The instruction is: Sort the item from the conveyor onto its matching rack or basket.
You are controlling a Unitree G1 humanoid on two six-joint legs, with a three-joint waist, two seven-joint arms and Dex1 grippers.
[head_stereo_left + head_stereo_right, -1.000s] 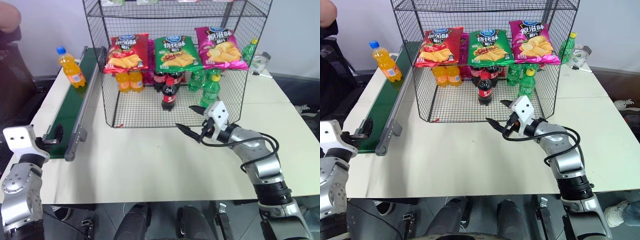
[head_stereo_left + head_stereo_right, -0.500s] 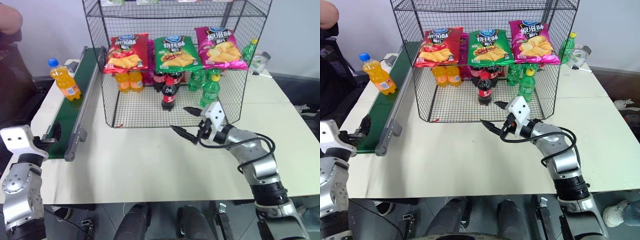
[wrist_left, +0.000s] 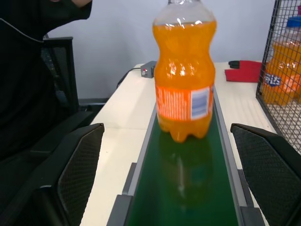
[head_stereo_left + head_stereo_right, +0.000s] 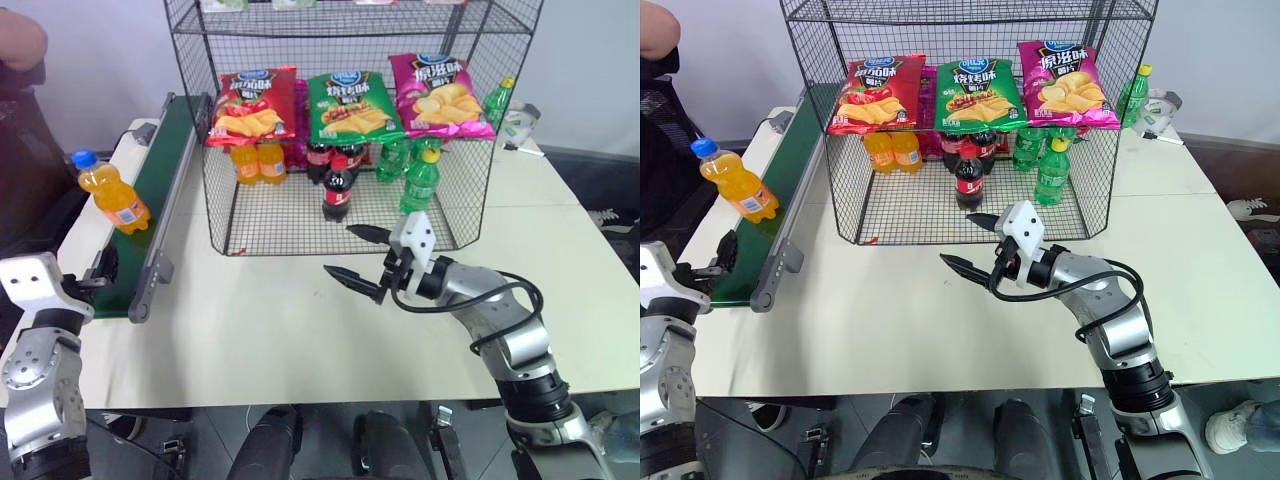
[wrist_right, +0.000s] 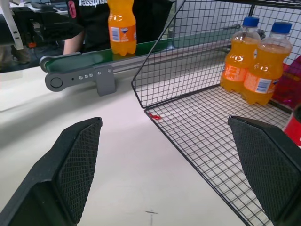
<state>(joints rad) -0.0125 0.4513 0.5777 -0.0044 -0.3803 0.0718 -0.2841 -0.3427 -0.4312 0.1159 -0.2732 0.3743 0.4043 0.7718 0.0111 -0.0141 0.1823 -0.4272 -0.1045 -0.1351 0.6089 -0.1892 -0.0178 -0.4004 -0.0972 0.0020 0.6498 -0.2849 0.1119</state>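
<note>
Orange soda bottle point(image 4: 108, 193) stood upright near the conveyor point(image 4: 150, 200) end, ahead of the spread, empty left gripper point(image 3: 174, 179). Right gripper point(image 4: 362, 253) also gaped, empty. A late or glancing close would likely topple it off the belt.

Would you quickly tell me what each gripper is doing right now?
Left gripper: open, holding nothing; the orange soda bottle stands ahead of it.
Right gripper: open, empty.

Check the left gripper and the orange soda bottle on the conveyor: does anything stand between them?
Nothing visible does. The orange soda bottle stands upright on the conveyor, and the left gripper waits open at the belt's end with bare green belt between its fingers and the bottle.
</note>
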